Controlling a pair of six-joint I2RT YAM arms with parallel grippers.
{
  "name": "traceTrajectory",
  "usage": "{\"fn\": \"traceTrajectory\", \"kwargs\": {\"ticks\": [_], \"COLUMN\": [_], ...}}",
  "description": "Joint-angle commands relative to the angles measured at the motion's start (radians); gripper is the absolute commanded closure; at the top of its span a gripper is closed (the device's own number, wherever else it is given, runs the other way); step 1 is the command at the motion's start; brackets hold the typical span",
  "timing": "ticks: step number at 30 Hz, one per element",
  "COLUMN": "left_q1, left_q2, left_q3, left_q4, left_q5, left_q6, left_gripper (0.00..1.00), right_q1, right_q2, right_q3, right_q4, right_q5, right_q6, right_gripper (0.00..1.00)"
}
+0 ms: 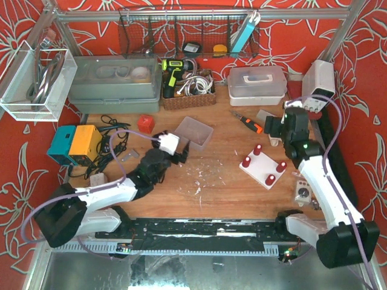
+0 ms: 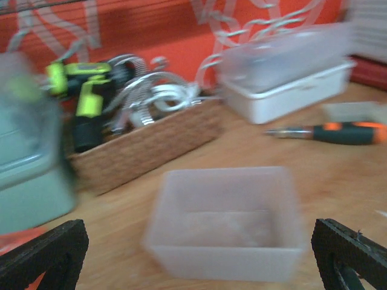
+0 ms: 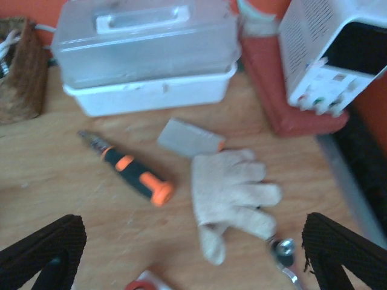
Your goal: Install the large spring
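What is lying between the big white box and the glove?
A small flat grey piece lies on the wood between the white box and the glove. The right wrist view shows it.

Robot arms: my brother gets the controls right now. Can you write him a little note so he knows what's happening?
Left gripper: open, empty, facing the clear plastic box.
Right gripper: open, empty, over the cream knitted glove.
Job things: the white board with four red pegs lies in front of the right arm, with no spring showing on it. A small shiny metal piece lies beside the glove, too blurred to name.
Done: nothing visible.
Left: find the large spring and fit it.
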Motion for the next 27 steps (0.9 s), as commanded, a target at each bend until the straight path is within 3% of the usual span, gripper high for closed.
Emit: {"fn": "traceTrajectory", "kwargs": {"ticks": [1, 3, 6, 12, 16, 20, 25, 27], "left_q1": [0.183, 0.268, 0.371, 0.513, 0.569, 0.596, 0.627, 0.630], "left_q2": [-0.018, -0.017, 0.012, 0.104, 0.170, 0.185, 0.263, 0.238], "left_q3": [-0.026, -0.053, -0.085, -0.199, -0.239, -0.260, -0.345, -0.328], "left_q4": [0.013, 0.036, 0.054, 0.258, 0.406, 0.452, 0.672, 0.593], "left_q5": [-0.010, 0.007, 0.011, 0.086, 0.153, 0.166, 0.211, 0.223], "left_q6": [-0.067, -0.063, -0.057, -0.033, -0.036, -0.061, -0.078, -0.085], "left_gripper": [0.00, 0.00, 0.00, 0.00, 0.00, 0.00, 0.00, 0.00], "right_q1": [-0.004, -0.003, -0.003, -0.005, -0.009, -0.013, -0.013, -0.013], "right_q2": [-0.085, -0.110, -0.089, 0.093, 0.113, 0.112, 0.158, 0.157], "right_q3": [-0.242, -0.378, -0.509, -0.581, -0.579, -0.571, -0.665, -0.710], "right_q4": [0.442, 0.643, 0.807, 0.946, 0.987, 0.859, 1.056, 1.171], "right_q5": [0.195, 0.196, 0.216, 0.131, 0.081, 0.039, 0.038, 0.033], "right_q6": [-0.172, -0.272, -0.348, -0.408, -0.410, -0.343, -0.342, -0.343], "right_gripper": [0.01, 0.01, 0.01, 0.01, 0.01, 0.01, 0.01, 0.01]}}
